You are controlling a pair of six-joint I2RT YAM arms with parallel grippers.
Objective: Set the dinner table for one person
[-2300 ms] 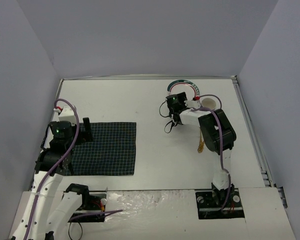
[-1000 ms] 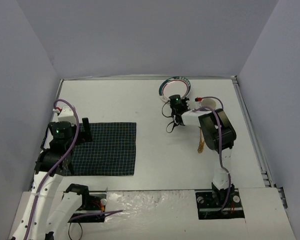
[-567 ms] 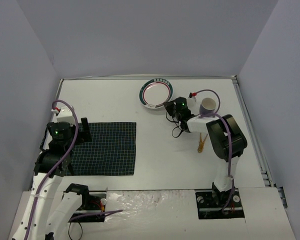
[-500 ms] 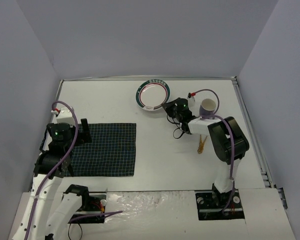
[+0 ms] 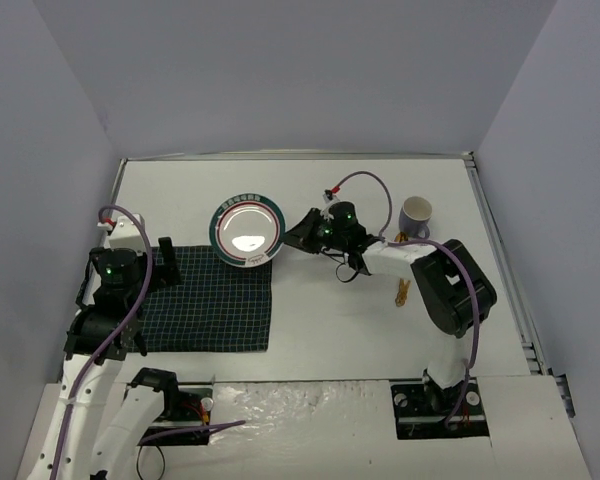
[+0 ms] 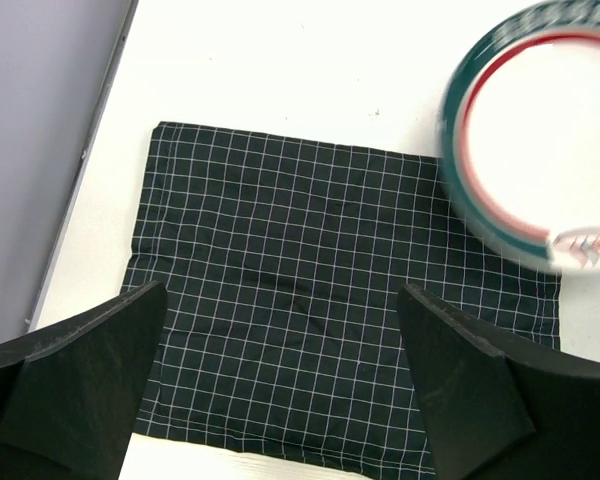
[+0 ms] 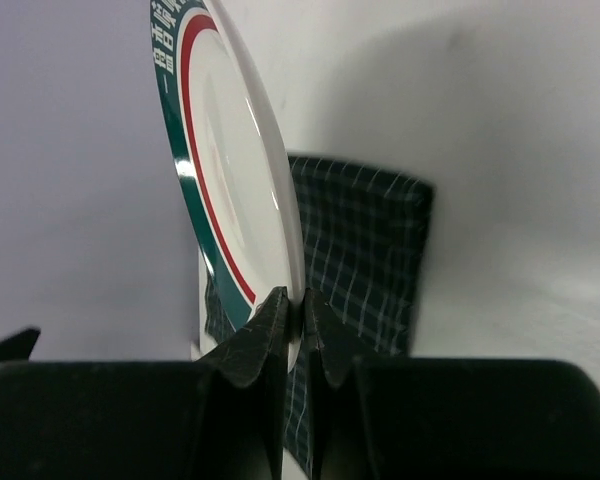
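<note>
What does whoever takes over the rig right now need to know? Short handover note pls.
Left gripper: open, empty, above the checked cloth.
Right gripper: shut on the rim of the plate, which is over the cloth's far right corner, not yet set down.
The cup stands at the far right of the dinner table. A wooden utensil lies by the right arm, partly hidden.
Done: cloth laid flat, plate picked up.
Left: set plate on cloth, then probably bring the cup and utensil over.
</note>
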